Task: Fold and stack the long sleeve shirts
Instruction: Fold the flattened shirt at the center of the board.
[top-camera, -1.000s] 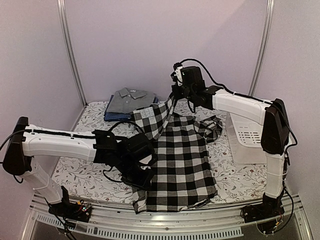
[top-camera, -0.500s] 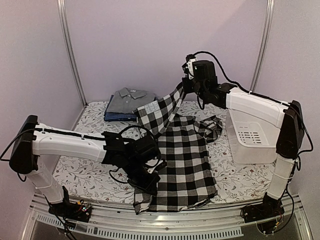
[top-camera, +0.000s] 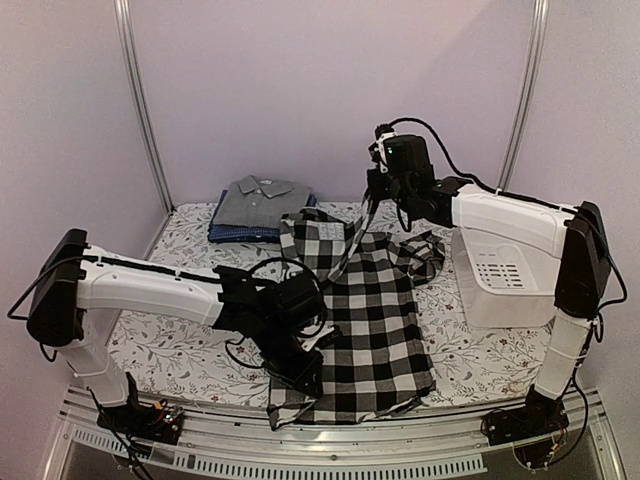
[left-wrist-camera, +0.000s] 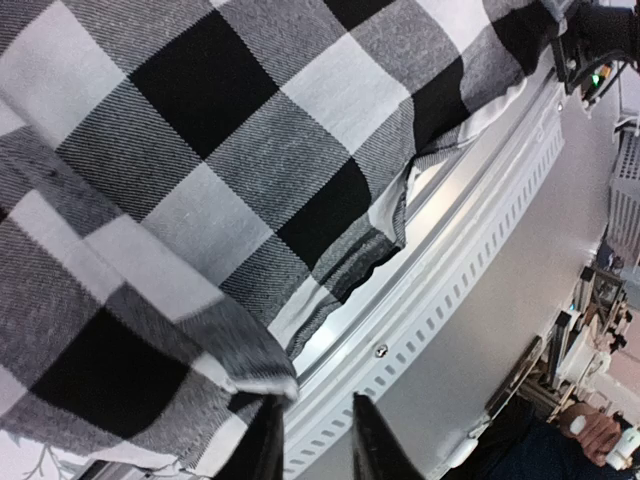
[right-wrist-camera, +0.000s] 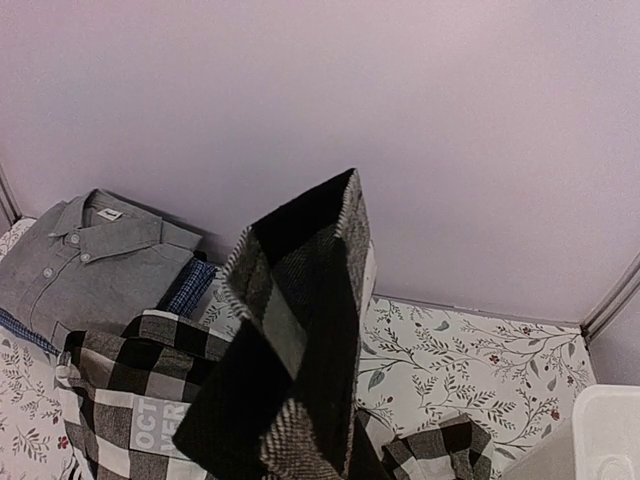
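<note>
Beyond the far left corner of the checked shirt (top-camera: 375, 320), the grey shirt (top-camera: 258, 198) lies folded on top of the blue shirt (top-camera: 228, 232), so two of the three look finished. At the checked shirt's near left corner, the left gripper (left-wrist-camera: 315, 405) has its fingers a little apart with nothing between them; the hem sits just beside one finger and hangs over the metal rail (left-wrist-camera: 450, 230) at the table's edge. The checked shirt itself lies spread flat on the table (top-camera: 170, 350), with its collar end away from the arms. Above its far edge, the right gripper (top-camera: 371, 200) is clamped on a strip of the checked cloth, probably a sleeve (top-camera: 355, 235), and holds it up taut. To the right of the shirt stands the white basket (top-camera: 505, 290). The risk I see is that nothing pins the body down: a pull on the sleeve could drag the whole shirt askew or wrinkle it, and the overhanging hem could slide off the edge.
</note>
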